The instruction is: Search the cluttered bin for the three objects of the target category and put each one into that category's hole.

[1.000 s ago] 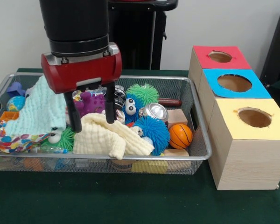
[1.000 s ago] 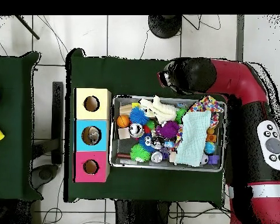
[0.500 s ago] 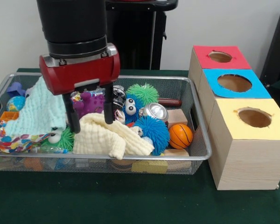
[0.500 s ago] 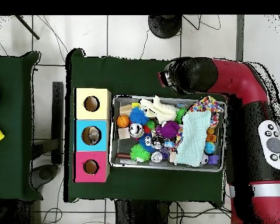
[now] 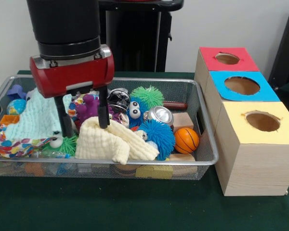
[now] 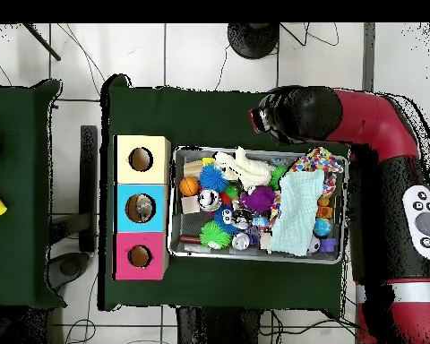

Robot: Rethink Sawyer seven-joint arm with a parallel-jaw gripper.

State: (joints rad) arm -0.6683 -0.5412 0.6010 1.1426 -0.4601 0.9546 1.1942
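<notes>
Even, diffuse indoor light, bright in both views. Glints mark the silver can [image 5: 161, 115], and a soft shadow lies on the green cloth [image 5: 135, 207] toward 6 o'clock of the bin [image 5: 202, 161]. The front view is slightly soft; the holes [image 5: 262, 121] read dark.

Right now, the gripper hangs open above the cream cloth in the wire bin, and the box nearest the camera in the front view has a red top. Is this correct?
Not quite. The gripper does hang open above the cream cloth in the wire bin, but the front view shows the nearest box has a yellow top; the red-topped box is the farthest one.
</notes>
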